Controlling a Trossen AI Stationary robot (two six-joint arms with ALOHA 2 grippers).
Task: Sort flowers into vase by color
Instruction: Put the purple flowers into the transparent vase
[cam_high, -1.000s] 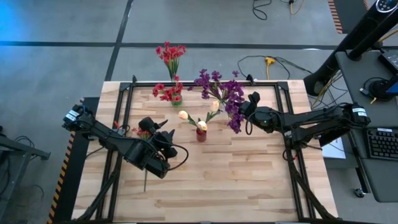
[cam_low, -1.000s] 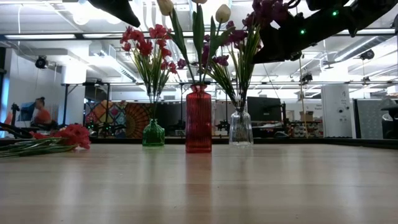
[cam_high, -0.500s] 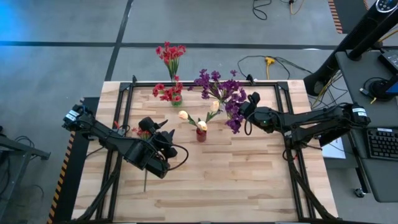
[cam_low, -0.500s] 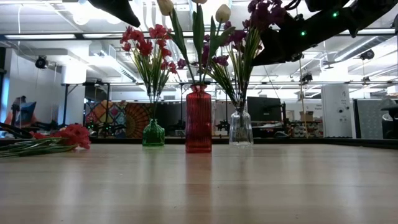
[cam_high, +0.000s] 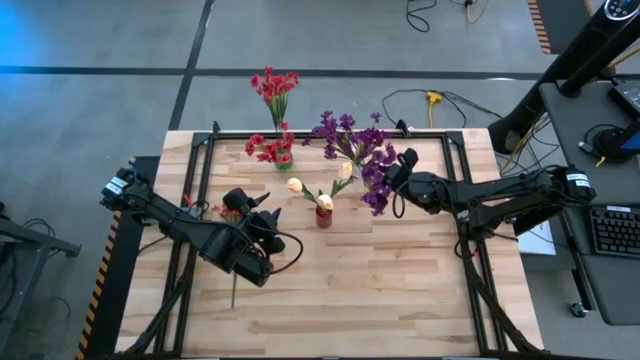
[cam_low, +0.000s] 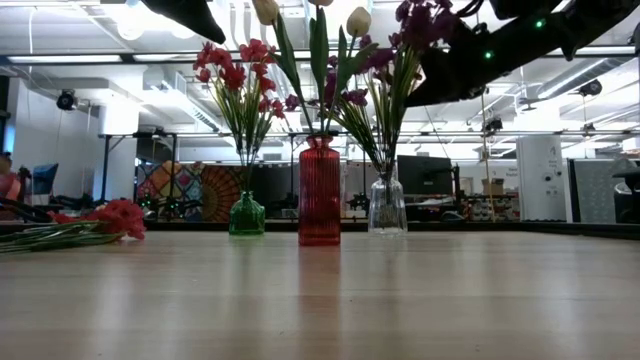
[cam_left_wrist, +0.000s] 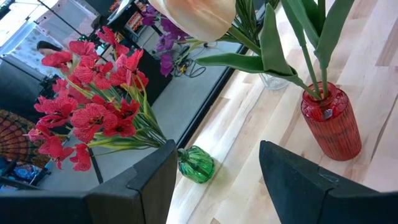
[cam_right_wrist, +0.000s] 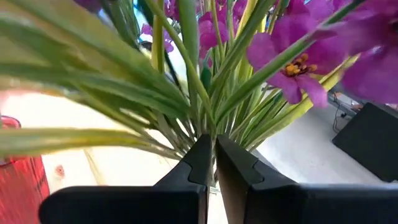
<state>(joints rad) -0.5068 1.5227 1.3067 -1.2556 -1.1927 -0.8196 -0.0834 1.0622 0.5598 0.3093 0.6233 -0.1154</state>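
Three vases stand in a row at the table's far middle. A green vase holds red flowers, and a red vase holds cream flowers. A clear vase holds purple flowers. My right gripper is shut among the purple stems, above the clear vase. My left gripper hangs open and empty to the near left of the red vase. A red flower lies flat on the table under my left arm, its stem pointing toward the near edge. My right gripper pinches a thin green stem of a purple flower between its two fingertips. The fingers come nearly level from the table's right side, across the stem. The sprig stands upright with its blossoms above the fingers. Its lower end is hidden among the other stems.
The loose red flower's blossoms lie at the table's left. A black frame rail runs along the far edge behind the vases. Bare wood spreads over the near half. A person shows far off in the room.
The purple blossoms at my right gripper have shifted slightly toward the table's left. Both grippers stay where they were.
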